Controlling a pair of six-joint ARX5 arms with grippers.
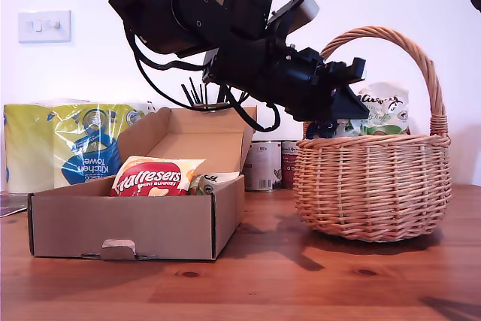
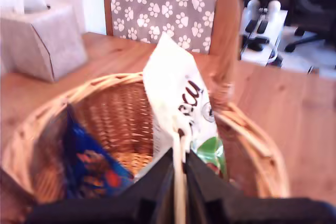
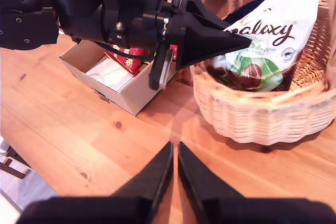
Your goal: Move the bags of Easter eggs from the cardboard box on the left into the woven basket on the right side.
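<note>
A plain white wall (image 1: 75, 73) stands behind the warm brown, knotty pine counter (image 1: 316, 283). It bears a white rectangular light-switch plate (image 1: 44, 26) toward the exterior view's left. The light is bright and even, with soft shadows on the wood. Past the counter, the first wrist view shows a wooden-framed chair back in grey paw-print fabric (image 2: 163, 9), a blurred black office chair (image 2: 307, 3) and pale floor (image 2: 315, 59).

Four bags (image 1: 156, 177) (image 1: 216, 180) (image 1: 385, 110) (image 2: 86, 157), two boxes (image 1: 120, 219), one basket (image 1: 372, 186)

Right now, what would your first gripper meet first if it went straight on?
Probably the inner weave of the round tan wicker basket, the cream green-printed pouch in my first gripper touching first; depth is unclear.
</note>
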